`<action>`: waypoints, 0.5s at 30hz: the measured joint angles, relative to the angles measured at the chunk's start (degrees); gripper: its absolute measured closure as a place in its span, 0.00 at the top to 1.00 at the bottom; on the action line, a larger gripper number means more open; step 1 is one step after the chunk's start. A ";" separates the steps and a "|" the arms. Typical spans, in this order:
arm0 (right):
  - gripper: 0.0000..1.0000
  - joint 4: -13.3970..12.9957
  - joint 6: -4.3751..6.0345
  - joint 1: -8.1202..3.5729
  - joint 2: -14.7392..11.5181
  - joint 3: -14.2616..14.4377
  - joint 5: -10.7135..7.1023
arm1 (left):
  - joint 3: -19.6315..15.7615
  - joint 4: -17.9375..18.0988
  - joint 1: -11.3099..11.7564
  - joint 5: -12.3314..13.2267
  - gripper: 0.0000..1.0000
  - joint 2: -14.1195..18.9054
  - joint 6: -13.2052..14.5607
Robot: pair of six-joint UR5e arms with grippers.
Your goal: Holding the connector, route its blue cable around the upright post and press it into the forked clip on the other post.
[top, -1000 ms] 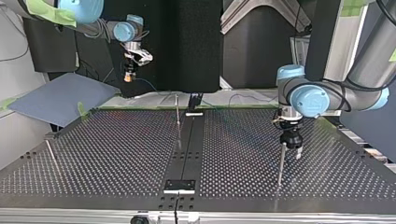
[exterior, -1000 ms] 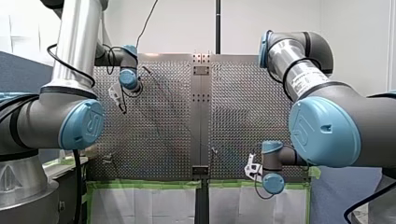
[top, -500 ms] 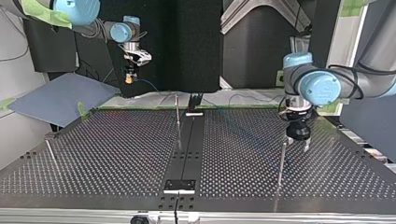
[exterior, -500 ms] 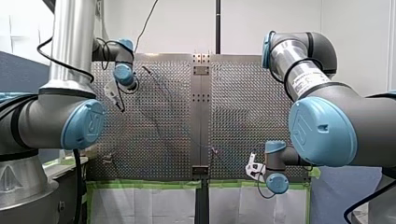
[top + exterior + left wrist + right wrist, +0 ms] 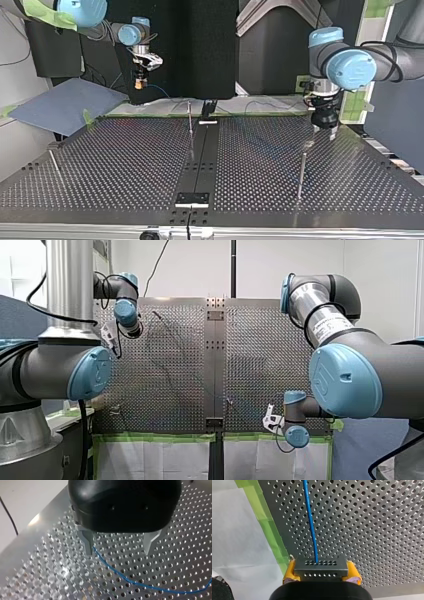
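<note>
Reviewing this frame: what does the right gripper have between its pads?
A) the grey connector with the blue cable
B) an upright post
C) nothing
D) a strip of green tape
A: in the right wrist view the connector sits clamped between the right gripper's yellow pads, and the blue cable runs out of it.

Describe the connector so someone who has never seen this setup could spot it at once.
In the right wrist view, start at the perforated table, then find my right gripper above it. The connector is the small grey block clamped between the gripper's yellow pads. Unlike anything nearby, its face has rows of tiny holes and the blue cable runs out of it.
</note>
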 joint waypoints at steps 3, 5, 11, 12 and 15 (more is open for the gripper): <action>0.00 -0.05 0.01 0.03 0.01 -0.01 0.00 | 0.03 -1.82 -0.15 0.01 1.00 1.82 1.82; 0.00 -0.11 0.03 0.06 0.01 0.00 -0.09 | 0.44 -3.15 -0.24 0.03 1.00 3.14 3.13; 0.00 -0.17 0.07 0.25 0.01 0.00 -0.55 | 2.88 -6.79 -0.44 -0.01 1.00 6.78 6.78; 0.00 -0.19 0.07 0.27 0.01 0.00 -0.57 | 3.27 -7.23 -0.44 -0.01 1.00 7.23 7.23; 0.00 -0.21 0.07 0.28 0.01 0.00 -0.63 | 4.53 -8.68 -0.45 0.04 1.00 8.68 8.51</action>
